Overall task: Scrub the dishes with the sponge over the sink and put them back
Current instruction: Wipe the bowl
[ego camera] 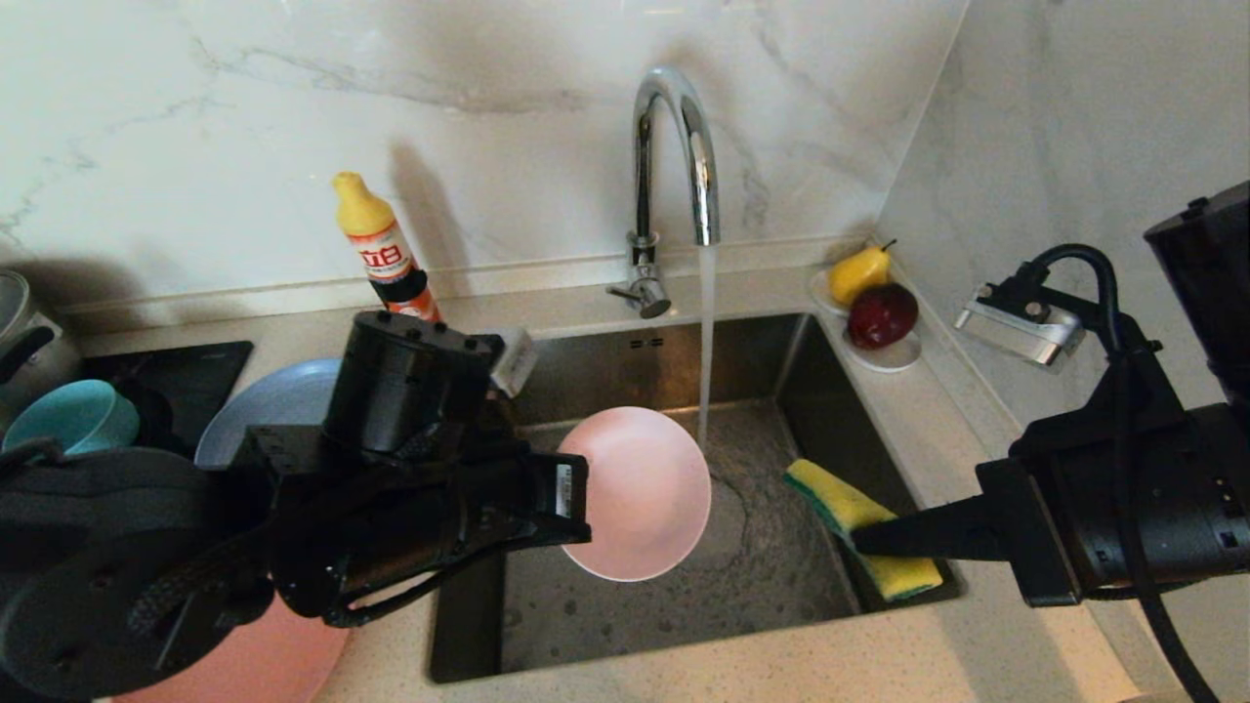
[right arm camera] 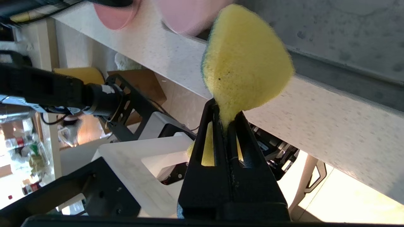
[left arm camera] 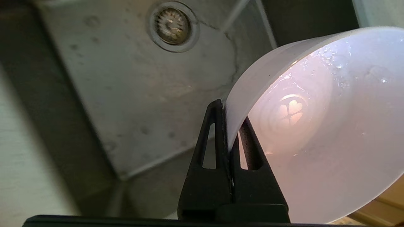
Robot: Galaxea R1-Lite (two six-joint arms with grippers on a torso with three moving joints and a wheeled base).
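Right pincer (right arm camera: 227, 118): sponge (ego camera: 864, 527) lengthwise along sink (ego camera: 625, 625) wall

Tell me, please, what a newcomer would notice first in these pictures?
Most striking is the pale pink bowl, held over the sink by the left gripper clamped on its rim, beside the stream running from the faucet. Next comes the yellow sponge, pinched in the right gripper at the sink's right edge. A pear sits in a small dish in the back right corner.

A pale pink bowl (ego camera: 640, 493), a yellow-and-green sponge (ego camera: 859, 522), a grey-blue plate (ego camera: 269, 410) and a speckled beige bench (ego camera: 781, 664) are seen.
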